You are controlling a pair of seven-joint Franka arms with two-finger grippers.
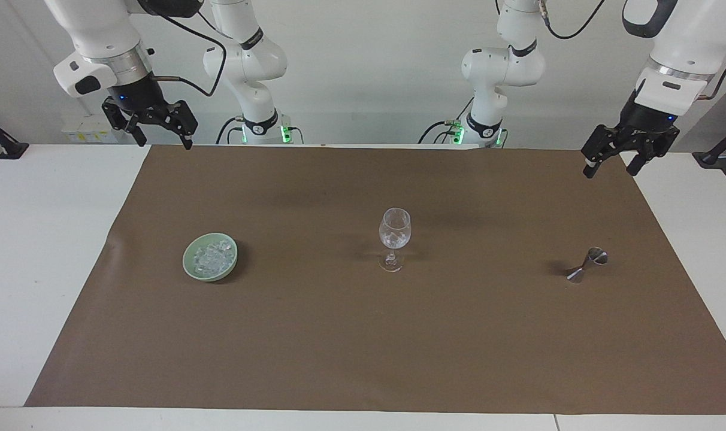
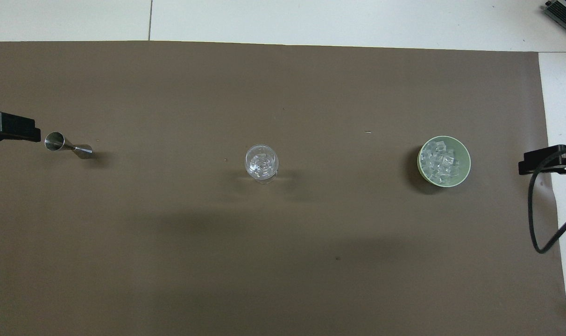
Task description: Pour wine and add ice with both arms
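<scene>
A white table (image 1: 45, 251) carries a large brown paper sheet (image 1: 363, 335) that covers most of its top; a plain pale wall stands at the robots' end, and a seam between white panels shows along the table edge farthest from the robots (image 2: 150, 21).

In the facing view, taking the stemmed glass (image 1: 394, 238) at mid-sheet as the dial's centre, the ice (image 1: 212, 257) lies at about 9 o'clock, toward the right arm's end of the table: a heap of small clear, glassy chunks with white glints, piled in a shallow pale green bowl (image 1: 190, 266). A few clear pieces also sit in the belly of the glass, which stands upright. At about 3 o'clock, toward the left arm's end, a small metal jigger (image 1: 587, 264) stands upright on the sheet, well apart from the glass.

The right gripper (image 1: 157, 127) hangs in the air at about 10 o'clock, over the right arm's end of the sheet, its fingers spread apart and holding nothing. The left gripper (image 1: 612, 158) hangs at about 2 o'clock, over the sheet's edge at the left arm's end, fingers likewise apart and empty
</scene>
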